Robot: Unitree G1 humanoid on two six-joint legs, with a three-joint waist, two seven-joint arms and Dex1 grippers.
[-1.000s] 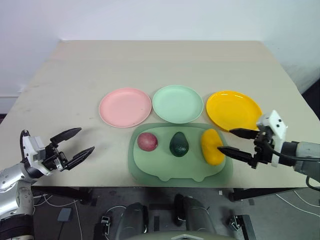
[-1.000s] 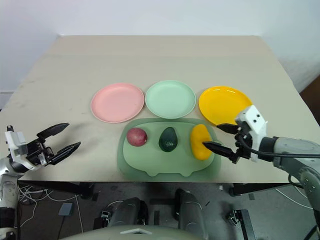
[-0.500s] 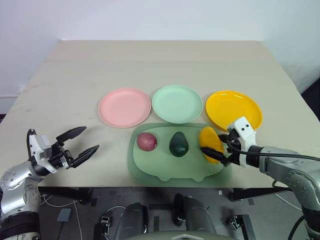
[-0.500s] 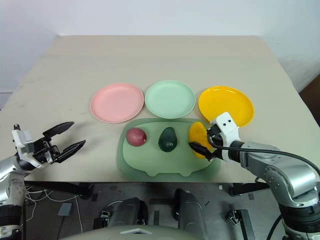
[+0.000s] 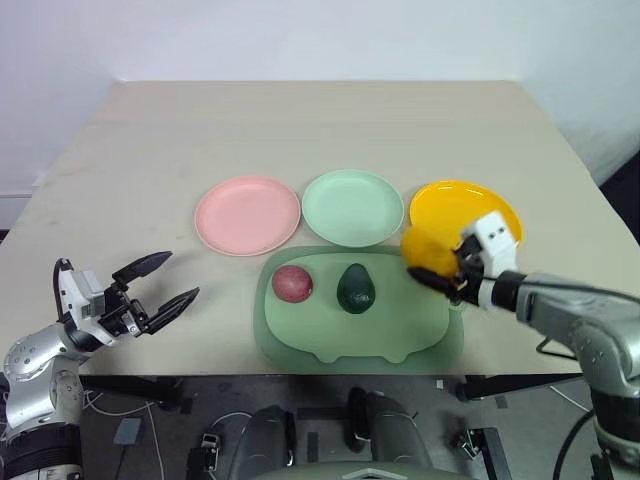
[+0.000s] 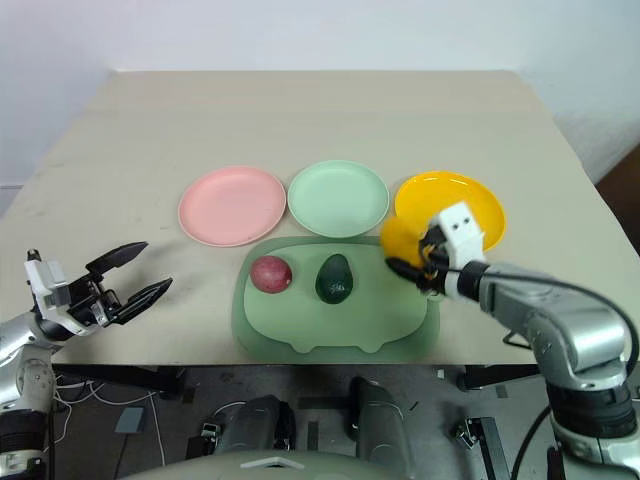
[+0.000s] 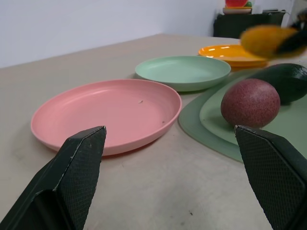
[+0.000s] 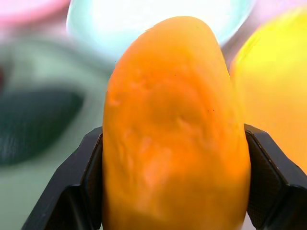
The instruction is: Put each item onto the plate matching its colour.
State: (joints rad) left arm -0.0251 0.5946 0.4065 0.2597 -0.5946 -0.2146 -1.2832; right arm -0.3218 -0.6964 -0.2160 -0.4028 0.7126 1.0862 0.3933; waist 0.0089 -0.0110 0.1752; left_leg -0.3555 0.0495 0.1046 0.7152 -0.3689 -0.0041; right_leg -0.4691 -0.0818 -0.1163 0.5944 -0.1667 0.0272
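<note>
Hovering over the near left part of the bench [image 5: 150, 130], your left gripper [image 5: 166, 283] has its fingers spread wide with nothing between them. Moving right, you meet the pale pink plate [image 5: 248, 214], bare, then the mint green plate [image 5: 353, 207], also bare, the two sitting just beside each other. In front of them lies the dull-green cutting board [image 5: 330, 335]. On its left part rests the round reddish-purple fruit [image 5: 292, 283], and just right of it, apart from it, the dark green avocado [image 5: 356, 287]; neither sits on a plate yet. Further right, your right gripper [image 5: 437, 268] has its fingers closed on the oval yellow-orange fruit [image 8: 175, 129], one black finger pressed against each side of it in the right wrist view. You hold that fruit lifted above the far right corner of the cutting board, at the near left rim of the yellow-orange plate [image 5: 480, 205]. That plate sits just right of the mint green one, and nothing lies on it.
</note>
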